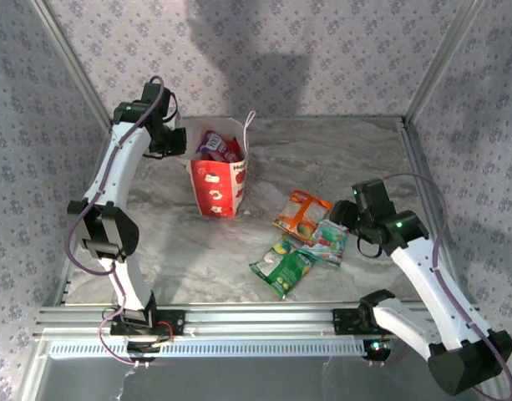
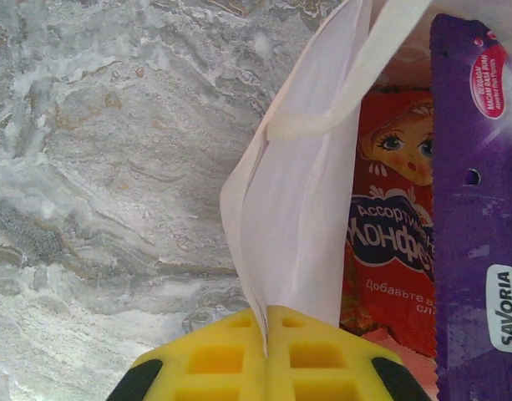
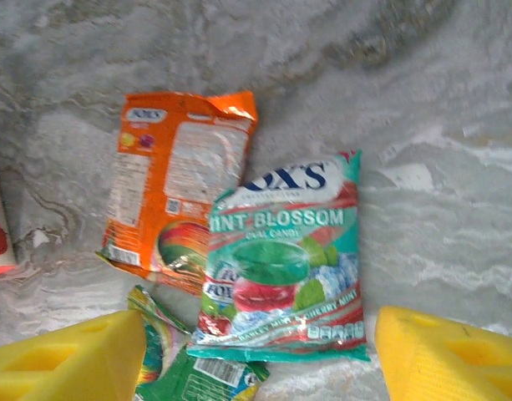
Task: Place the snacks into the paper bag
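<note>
The left claw (image 2: pixel 266 349) is clenched on the paper bag (image 1: pixel 215 189) rim, with the red packet (image 2: pixel 389 251) and purple packet (image 2: pixel 473 217) inside just past it. The right claw (image 3: pixel 260 355) hangs spread over the teal packet (image 3: pixel 281 259). Teal overlaps the orange packet (image 3: pixel 172 175) and green packet (image 3: pixel 168 372) to that claw's left, so a pinch may snag two.

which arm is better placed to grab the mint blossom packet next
Right. The right gripper, open, hovers over the Mint Blossom packet; the left gripper clamps the paper bag's rim.
</note>
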Tool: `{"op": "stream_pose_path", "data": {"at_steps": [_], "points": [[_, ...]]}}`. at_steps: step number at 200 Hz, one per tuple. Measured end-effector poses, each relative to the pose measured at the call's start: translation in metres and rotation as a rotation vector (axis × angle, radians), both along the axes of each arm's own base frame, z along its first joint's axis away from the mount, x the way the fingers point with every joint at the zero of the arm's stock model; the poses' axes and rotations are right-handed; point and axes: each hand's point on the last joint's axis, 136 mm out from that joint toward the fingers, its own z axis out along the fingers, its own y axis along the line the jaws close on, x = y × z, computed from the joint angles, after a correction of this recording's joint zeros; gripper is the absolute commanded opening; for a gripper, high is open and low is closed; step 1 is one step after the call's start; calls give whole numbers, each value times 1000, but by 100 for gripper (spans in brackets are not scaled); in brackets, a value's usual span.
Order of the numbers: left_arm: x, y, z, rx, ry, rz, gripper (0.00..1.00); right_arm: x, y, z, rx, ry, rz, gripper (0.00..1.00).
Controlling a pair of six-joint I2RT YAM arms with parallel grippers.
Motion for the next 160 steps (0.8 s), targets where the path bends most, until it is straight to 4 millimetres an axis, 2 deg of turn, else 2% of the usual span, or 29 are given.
{"op": "stream_pose_path", "data": {"at_steps": [45, 94, 160], "points": [[-1, 2, -8, -5, 16, 4, 4, -20, 4, -35, 63, 108, -18, 75], [-1, -1, -10, -17, 16, -2, 4, -31, 7, -56, 97, 174, -33, 75], [-2, -1, -13, -19, 23, -3, 4, -22, 9, -67, 103, 185, -49, 75]]}}
